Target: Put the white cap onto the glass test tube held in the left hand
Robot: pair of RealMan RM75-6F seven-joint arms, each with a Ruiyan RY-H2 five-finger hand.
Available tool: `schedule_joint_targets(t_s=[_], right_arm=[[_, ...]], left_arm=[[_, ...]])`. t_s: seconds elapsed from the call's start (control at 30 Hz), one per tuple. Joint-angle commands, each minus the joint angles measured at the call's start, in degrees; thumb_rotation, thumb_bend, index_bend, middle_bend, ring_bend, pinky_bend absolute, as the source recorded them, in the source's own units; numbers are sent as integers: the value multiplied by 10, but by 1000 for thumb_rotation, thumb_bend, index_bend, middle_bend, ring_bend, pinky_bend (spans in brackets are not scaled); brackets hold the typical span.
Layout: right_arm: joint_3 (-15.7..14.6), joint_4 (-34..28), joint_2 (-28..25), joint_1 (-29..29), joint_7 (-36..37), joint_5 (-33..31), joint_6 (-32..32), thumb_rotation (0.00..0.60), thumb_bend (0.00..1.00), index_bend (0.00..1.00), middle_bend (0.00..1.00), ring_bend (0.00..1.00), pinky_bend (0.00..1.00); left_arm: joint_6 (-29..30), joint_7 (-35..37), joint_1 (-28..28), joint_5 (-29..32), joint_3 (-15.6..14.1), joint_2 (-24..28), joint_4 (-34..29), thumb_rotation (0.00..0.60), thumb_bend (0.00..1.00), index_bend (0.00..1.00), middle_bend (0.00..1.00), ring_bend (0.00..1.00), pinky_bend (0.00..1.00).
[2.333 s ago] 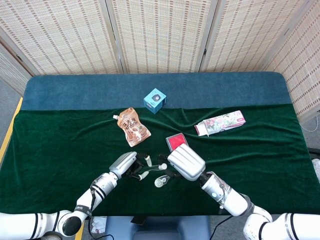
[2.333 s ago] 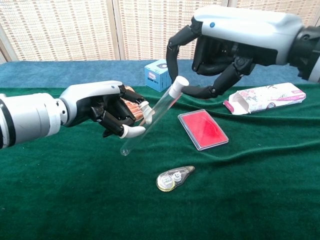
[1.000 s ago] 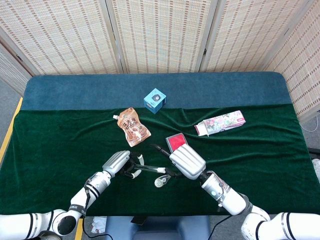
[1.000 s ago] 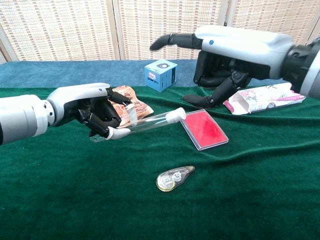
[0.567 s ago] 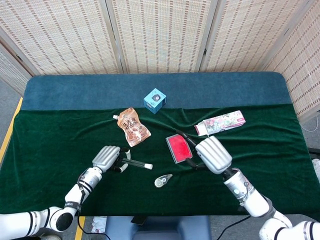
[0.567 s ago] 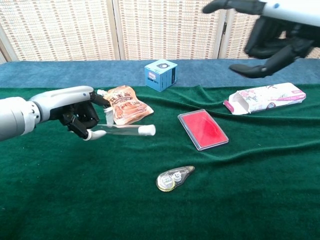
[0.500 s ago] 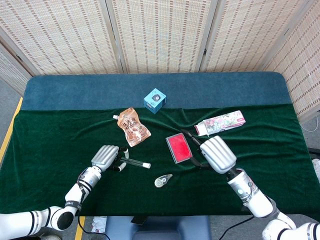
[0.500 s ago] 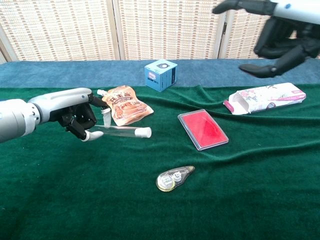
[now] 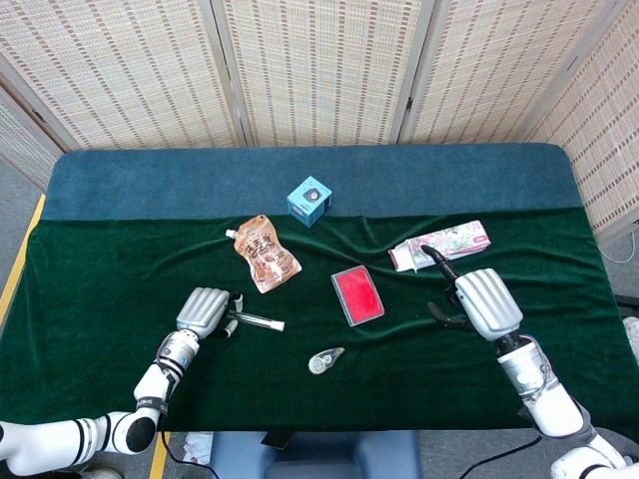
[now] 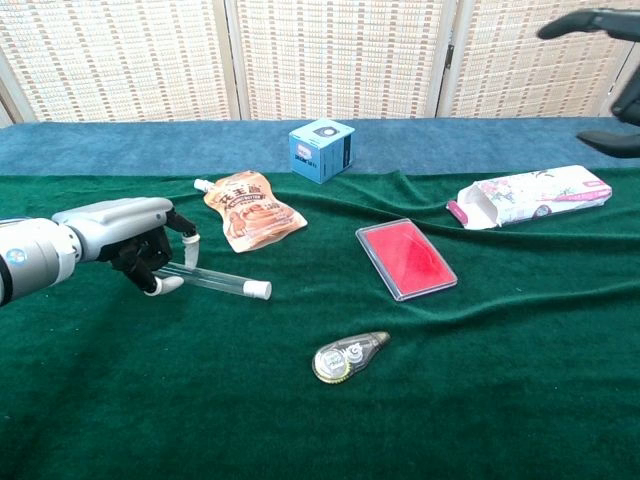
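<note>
My left hand (image 9: 203,311) (image 10: 128,243) sits low at the left of the green cloth and grips the closed end of the glass test tube (image 9: 255,320) (image 10: 212,279). The tube lies nearly level just above the cloth and points right. The white cap (image 9: 281,325) (image 10: 260,290) sits on its open end. My right hand (image 9: 486,302) hovers far to the right, fingers spread and empty, well apart from the tube. In the chest view only its fingers (image 10: 585,22) show at the top right corner.
An orange pouch (image 9: 266,254) (image 10: 252,212) lies just behind the tube. A blue box (image 9: 310,200), a red flat case (image 9: 356,295) (image 10: 406,259), a floral carton (image 9: 439,245) and a tape dispenser (image 9: 325,359) (image 10: 348,357) are spread over the cloth.
The right hand let go of the cap end and drew away to the right, opening. The left hand carried the capped tube left and down, tipping it level.
</note>
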State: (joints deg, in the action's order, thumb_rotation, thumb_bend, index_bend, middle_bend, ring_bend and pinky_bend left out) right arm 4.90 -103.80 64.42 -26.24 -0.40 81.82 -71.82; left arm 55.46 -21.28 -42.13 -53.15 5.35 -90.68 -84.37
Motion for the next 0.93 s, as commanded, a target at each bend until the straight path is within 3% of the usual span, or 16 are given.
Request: schedule_joint_targets(t_s=[0.03,0.13,0.23,0.3,0.37,0.4,0.47,0.57,0.7,0.8,0.93], right_arm=[[-3,16,-7,17,21,-4,-13,535,436,32,1000,1000,1000],[-6,29,-16,34,32,-9,-23,537,436,32,1000,1000,1000],[-10,39,-26,51,38,-14,-34,536,435,32,989,1000,1000],[-15,47,-35,69,43,-13,-52,538,436,41,908,972,989],[-20,56,-42,88,37,-14,-71,544,436,65,722,809,886],[-22,58,-45,96,34,-16,-77,545,436,74,652,733,824],[-24,65,-53,111,27,-20,-91,548,436,86,451,501,602],[-29,81,-58,131,30,-11,-113,550,435,89,250,218,299],[-39,101,-58,157,40,5,-137,551,436,66,113,84,124],[-46,107,-57,176,53,10,-151,550,436,4,80,44,67],[-51,117,-50,202,66,12,-172,552,436,0,63,14,33]], left_arm=[[18,-15,5,-6,-2,-1,-3,600,461,353,780,657,794],[24,-34,11,-3,-9,12,-17,600,439,298,633,542,750],[34,-40,20,-2,-12,39,-46,600,425,238,431,355,565],[61,-39,35,-21,-16,65,-70,600,423,221,344,249,420],[103,-35,56,-53,-23,92,-88,600,423,217,297,199,329],[125,-35,66,-70,-27,102,-90,600,423,217,279,186,300],[179,-43,92,-108,-39,122,-90,600,424,217,259,171,248],[237,-23,132,-138,-48,150,-102,600,423,218,239,144,165],[293,20,179,-171,-57,187,-122,600,424,229,238,138,132],[320,60,212,-198,-70,212,-137,600,424,233,239,137,117],[352,90,251,-241,-93,231,-154,600,425,241,239,137,114]])
